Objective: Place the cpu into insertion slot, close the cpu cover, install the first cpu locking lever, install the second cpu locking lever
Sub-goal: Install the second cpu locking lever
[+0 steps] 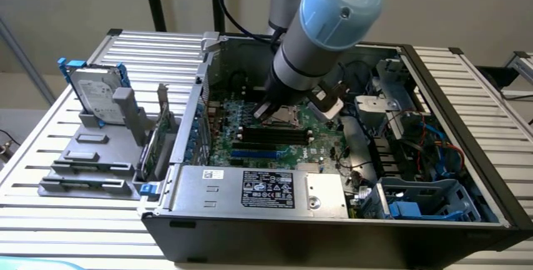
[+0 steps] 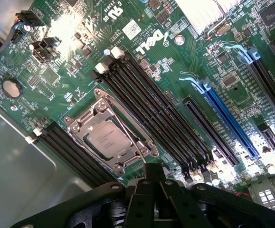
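One robot arm reaches down into one open computer case point(image 1: 466, 158), its closed gripper point(image 2: 155, 183) holding nothing and poised just beside the socket. On the green Dell motherboard point(image 2: 184, 61), one cpu point(image 2: 109, 140), a small square chip with a silver-grey printed top, sits in the insertion slot point(image 2: 75, 124), left of centre in the wrist picture. One cpu cover point(image 2: 119, 115), a thin silvery frame, lies shut around it. A thin wire locking lever point(image 2: 133, 136) runs along one edge. Four long black memory slots point(image 2: 151, 107) lie alongside; one blue card slot point(image 2: 232, 126) lies further right. One hard drive point(image 1: 98, 94) stands upper left in the exterior view.
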